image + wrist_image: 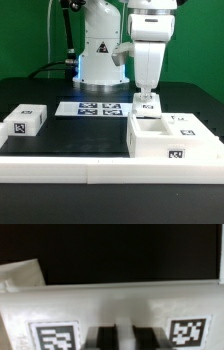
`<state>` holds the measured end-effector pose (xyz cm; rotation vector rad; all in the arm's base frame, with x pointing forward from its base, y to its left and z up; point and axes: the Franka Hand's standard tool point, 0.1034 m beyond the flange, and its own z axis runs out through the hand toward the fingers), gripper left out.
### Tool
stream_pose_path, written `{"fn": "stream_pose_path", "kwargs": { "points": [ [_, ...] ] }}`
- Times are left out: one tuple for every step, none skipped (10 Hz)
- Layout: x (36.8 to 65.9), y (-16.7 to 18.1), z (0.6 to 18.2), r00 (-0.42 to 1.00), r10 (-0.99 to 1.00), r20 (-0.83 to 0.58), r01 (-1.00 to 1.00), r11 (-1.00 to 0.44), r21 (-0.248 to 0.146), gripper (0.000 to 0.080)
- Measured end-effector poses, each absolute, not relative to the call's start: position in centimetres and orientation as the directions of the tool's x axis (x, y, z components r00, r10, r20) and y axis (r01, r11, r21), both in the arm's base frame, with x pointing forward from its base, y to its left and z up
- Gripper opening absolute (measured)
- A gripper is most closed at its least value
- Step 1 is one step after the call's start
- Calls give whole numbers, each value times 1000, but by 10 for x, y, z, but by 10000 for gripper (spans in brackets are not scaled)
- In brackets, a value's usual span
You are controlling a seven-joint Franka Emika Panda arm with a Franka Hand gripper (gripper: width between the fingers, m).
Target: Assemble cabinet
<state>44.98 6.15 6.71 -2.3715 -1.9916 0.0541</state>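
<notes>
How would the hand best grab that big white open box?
Probably from above, pinching its thin upright far wall: the cabinet body is open-topped and looks too wide to span. The hand is just behind it, holding a separate white panel.

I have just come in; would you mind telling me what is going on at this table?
The Panda arm's gripper is down at the rear edge of the cabinet body, the large white tagged box on the exterior view's right. In the wrist view its fingers sit close together over that white surface, clamping a separate white panel. A small tagged panel lies apart on the exterior view's left, and the marker board lies between them.
</notes>
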Motion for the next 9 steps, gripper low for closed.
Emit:
{"fn": "stream_pose_path", "kwargs": {
  "points": [
    [449,62,66,173,985,2,983,-172,-58,69],
    [449,62,66,173,985,2,983,-172,-58,69],
    [450,61,66,171,985,2,984,-170,-58,69],
    [453,60,67,171,985,3,984,-170,-54,69],
    [455,59,67,173,985,4,984,-172,-53,69],
    [456,58,66,175,985,5,983,-175,-53,69],
    [458,58,65,176,984,6,983,-175,-52,69],
    [458,58,66,176,984,6,983,-175,-52,69],
    [458,58,65,176,984,6,983,-176,-52,69]
  ]
}}
